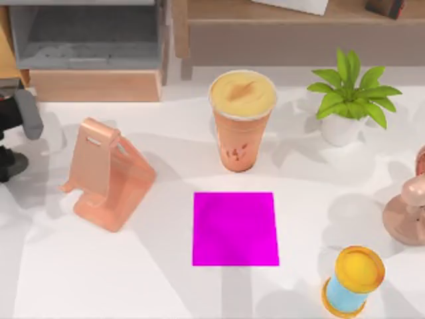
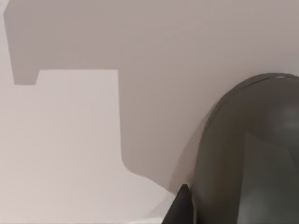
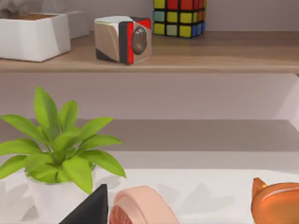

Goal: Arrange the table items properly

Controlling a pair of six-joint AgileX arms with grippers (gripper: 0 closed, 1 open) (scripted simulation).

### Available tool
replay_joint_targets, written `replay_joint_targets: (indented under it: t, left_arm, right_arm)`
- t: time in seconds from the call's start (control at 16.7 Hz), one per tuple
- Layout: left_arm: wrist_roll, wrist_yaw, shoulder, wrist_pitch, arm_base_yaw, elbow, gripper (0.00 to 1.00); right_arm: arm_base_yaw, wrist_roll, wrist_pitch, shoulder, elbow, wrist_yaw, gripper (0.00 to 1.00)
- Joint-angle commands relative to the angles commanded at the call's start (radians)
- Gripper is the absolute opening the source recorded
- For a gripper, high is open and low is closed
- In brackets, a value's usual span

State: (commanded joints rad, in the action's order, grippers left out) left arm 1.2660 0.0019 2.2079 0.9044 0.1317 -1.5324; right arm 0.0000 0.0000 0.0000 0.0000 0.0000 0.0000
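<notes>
A tall orange cup (image 1: 242, 123) with a creamy yellow top stands upright at the back middle of the table, just behind a magenta square mat (image 1: 234, 228). My left arm (image 1: 13, 133) is parked at the table's left edge, far from the cup. In the left wrist view a dark part of the left gripper (image 2: 180, 207) sits beside a dark grey rounded shape (image 2: 252, 154) that I cannot identify. In the right wrist view a dark part of the right gripper (image 3: 88, 210) shows beside a pink rounded object (image 3: 140, 207).
A salmon-pink phone stand (image 1: 106, 174) stands left of the mat. A green potted plant (image 1: 345, 100) is at the back right, a yellow-topped blue cylinder (image 1: 353, 279) at the front right, a pink object (image 1: 408, 206) at the right edge. A wooden shelf (image 3: 210, 51) runs along the back.
</notes>
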Motion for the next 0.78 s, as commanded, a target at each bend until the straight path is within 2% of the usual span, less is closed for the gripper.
replay_joint_targets:
  t: [0.3,0.78]
  left_arm:
    - [-0.001,0.003,-0.025,0.048,-0.003,-0.036,0.0]
    - [-0.006,0.002,-0.107,0.352,-0.005,-0.25,0.0]
  right_arm:
    - [0.0,0.0,0.0,0.0,0.0,0.0,1.0]
    - [0.0,0.0,0.0,0.0,0.0,0.0,1.0]
